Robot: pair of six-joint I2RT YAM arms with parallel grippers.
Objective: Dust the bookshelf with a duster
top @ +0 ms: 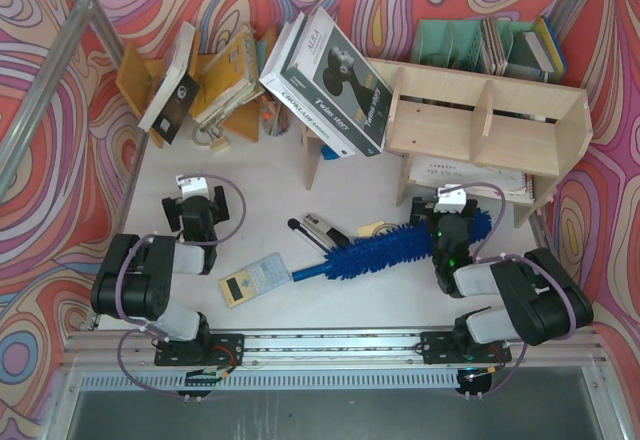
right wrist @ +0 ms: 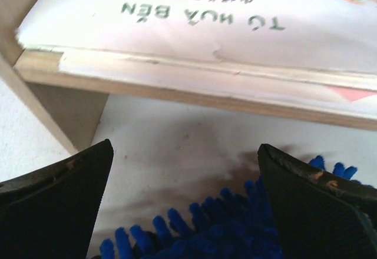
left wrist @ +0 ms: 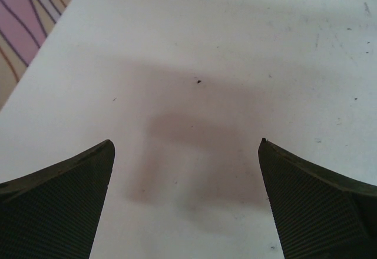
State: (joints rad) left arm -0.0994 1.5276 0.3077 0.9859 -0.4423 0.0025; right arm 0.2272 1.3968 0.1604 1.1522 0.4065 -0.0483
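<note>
the pale plywood bookshelf (top: 490, 125) stands at about 2 o'clock on the white table (top: 250, 185), its upright dividers and side panels facing the arms; a white booklet (top: 470, 173) lies flat in its lowest opening; the duster (top: 385, 250) lies on the table just in front of that opening, near the middle-right of the top view; its fluffy bright-blue head runs toward 2 o'clock and its darker handle points toward 8 o'clock, the handle tip just beside a calculator (top: 255, 280); the right gripper (top: 450, 225) hangs over the far end of the fluffy head, jaws wide apart; in the right wrist view the right gripper (right wrist: 185, 147) has blue fibres of the duster (right wrist: 224, 229) rising between its fingers (right wrist: 65, 200), yet nothing is clamped, and whether the fingers touch the fibres cannot be told; beyond them at 12 o'clock is the bookshelf's bottom board (right wrist: 177, 91) with the white booklet (right wrist: 206, 29) on it, green lettering upside down; the left gripper (top: 195, 210) sits at about 9 o'clock on the table, well apart from the duster; in the left wrist view the left gripper (left wrist: 185, 144) has its jaws spread wide over bare table (left wrist: 235, 47) with nothing between them; a black hand tool (top: 320, 230) lies at 11 o'clock of the duster's handle; a black box (top: 330, 80) leans at the bookshelf's left end; an orange-brown book rack (top: 135, 75) with tilted books stands at 11 o'clock, and a mint-green file holder (top: 450, 45) stands behind the bookshelf at 1 o'clock.
</note>
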